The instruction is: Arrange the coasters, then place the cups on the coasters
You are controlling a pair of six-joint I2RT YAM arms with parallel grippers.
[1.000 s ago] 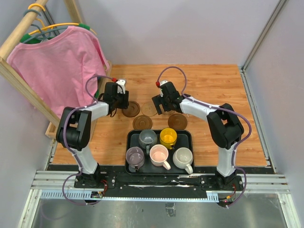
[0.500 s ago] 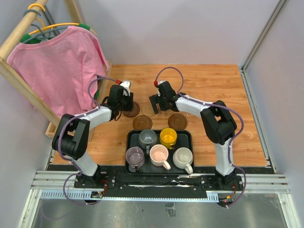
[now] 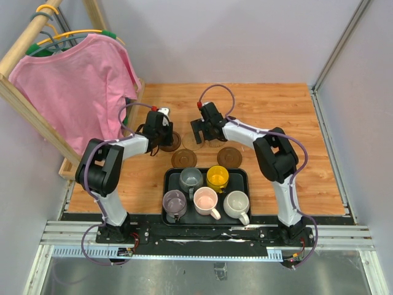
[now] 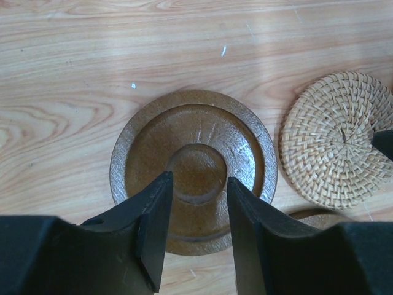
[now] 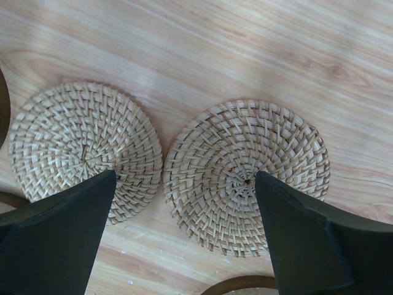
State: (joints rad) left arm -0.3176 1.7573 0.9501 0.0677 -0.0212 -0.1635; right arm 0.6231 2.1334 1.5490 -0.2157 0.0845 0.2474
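Above the left dark brown coaster (image 4: 193, 153) my left gripper (image 4: 199, 178) is open, its fingers straddling the raised centre and holding nothing. That coaster (image 3: 172, 142) lies left of two tan woven coasters (image 5: 83, 144) (image 5: 245, 175), which lie side by side on the wood. My right gripper (image 5: 184, 178) hangs wide open over them and is empty. Two more dark brown coasters (image 3: 183, 158) (image 3: 229, 156) lie nearer the tray. Five cups stand on the black tray: grey-blue (image 3: 191, 179), yellow (image 3: 217, 177), purple (image 3: 174, 203), pink (image 3: 206, 200), off-white (image 3: 236, 204).
The black tray (image 3: 241, 177) sits at the near edge between the arm bases. A pink shirt (image 3: 73, 86) hangs on a wooden rack along the left side. Grey walls close the table at the back and right.
My left gripper has shifted right over the dark brown coaster. My right gripper has moved a little left over the tan coasters. The coasters and cups lie as before.
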